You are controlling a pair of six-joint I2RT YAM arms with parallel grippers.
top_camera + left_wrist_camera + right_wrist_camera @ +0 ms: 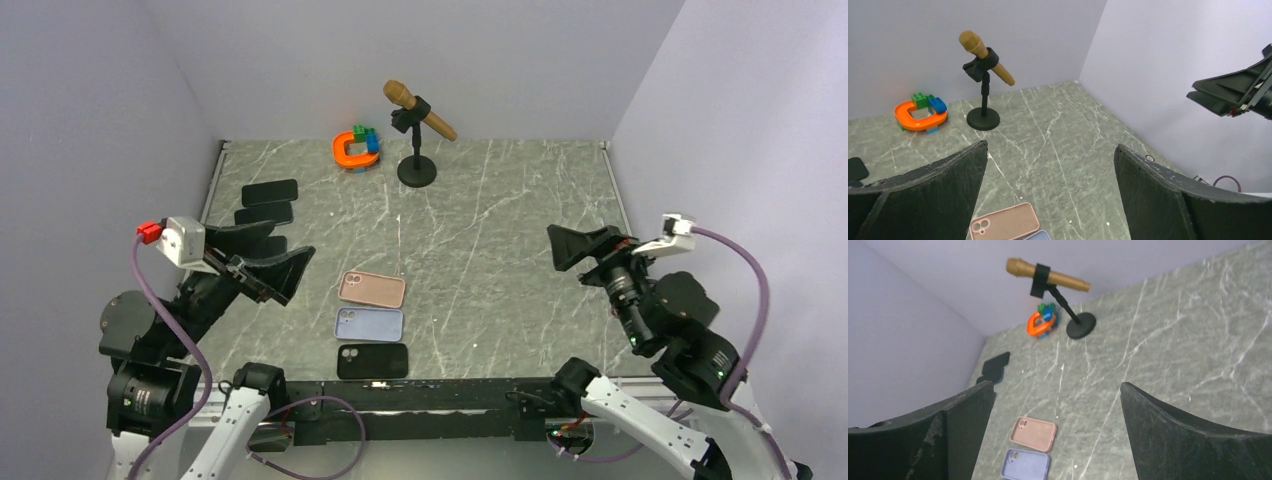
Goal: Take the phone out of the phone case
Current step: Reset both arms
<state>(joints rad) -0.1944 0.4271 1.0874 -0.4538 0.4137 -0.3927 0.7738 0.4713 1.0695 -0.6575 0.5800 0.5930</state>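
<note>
Three phone cases lie in a column near the table's front middle: a pink case (372, 289) (1005, 222) (1033, 433), a lavender case (369, 324) (1025, 464), and a black one (372, 361) with camera lenses showing. The pink and lavender ones look hollow. I cannot tell whether the black one holds the phone. My left gripper (290, 245) (1050, 146) hovers open, left of the pink case. My right gripper (560, 245) (1056, 384) hangs open over the right side, far from the cases. Neither holds anything.
Dark phones (270, 191) (997, 362) lie in a row along the left edge, one partly under my left gripper. A gold microphone on a black stand (416, 172) and an orange ring toy with blocks (358, 148) stand at the back. Grey walls close three sides.
</note>
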